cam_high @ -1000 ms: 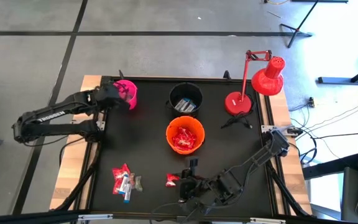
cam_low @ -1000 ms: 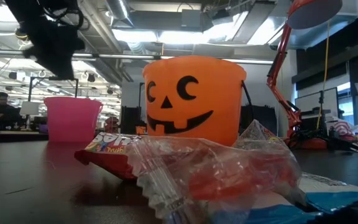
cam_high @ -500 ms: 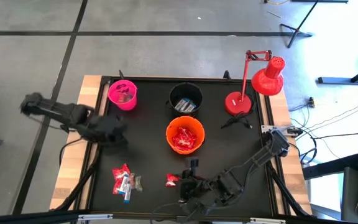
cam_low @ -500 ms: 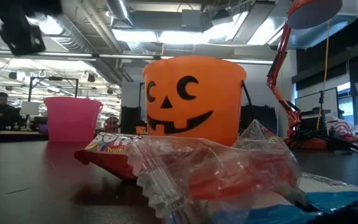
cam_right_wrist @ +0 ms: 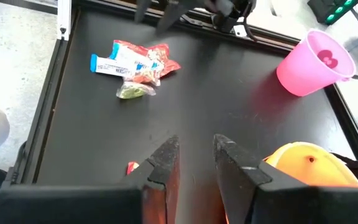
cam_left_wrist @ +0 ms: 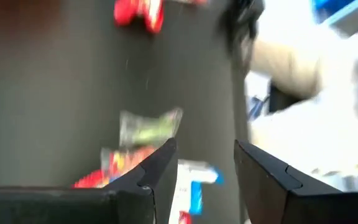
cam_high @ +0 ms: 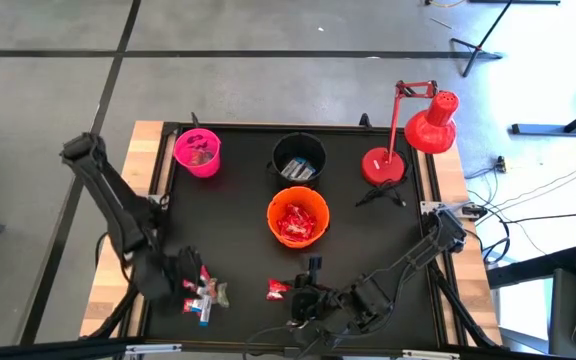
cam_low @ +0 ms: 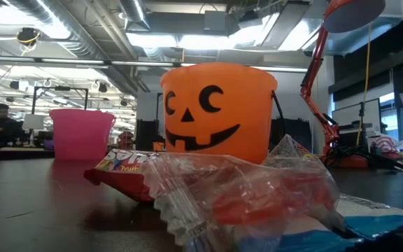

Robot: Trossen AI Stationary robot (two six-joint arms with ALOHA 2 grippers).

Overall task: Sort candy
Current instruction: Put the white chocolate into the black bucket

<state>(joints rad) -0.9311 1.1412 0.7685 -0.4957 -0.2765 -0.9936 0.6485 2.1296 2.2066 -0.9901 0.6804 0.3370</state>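
A small pile of candy lies flat on the black table (cam_high: 238,230) near its left front corner: a red packet (cam_right_wrist: 160,62), a blue-and-white bar (cam_left_wrist: 194,190) and a greenish-brown piece (cam_left_wrist: 149,127). My left gripper (cam_high: 188,285) hovers open just above this pile, its fingers (cam_left_wrist: 205,149) apart with nothing between them. A single red packet (cam_high: 276,290) lies near the front middle. My right gripper (cam_high: 306,292) waits beside it, raised and open (cam_right_wrist: 194,144). More wrapped candy (cam_low: 236,189) lies close in front of the low camera.
A pink bucket (cam_high: 198,153) stands at the far left, a black bucket (cam_high: 299,158) at the far middle, and an orange pumpkin bucket (cam_high: 298,220) holding red packets at the centre. At the far right stands a red desk lamp (cam_high: 408,140). Bare table lies between the pile and the buckets.
My left arm has swung from over the pink bucket at the far left toward the table's near edge. It has turned and sunk a little, and now stands over the candy pile. The candy and my right gripper have stayed put.
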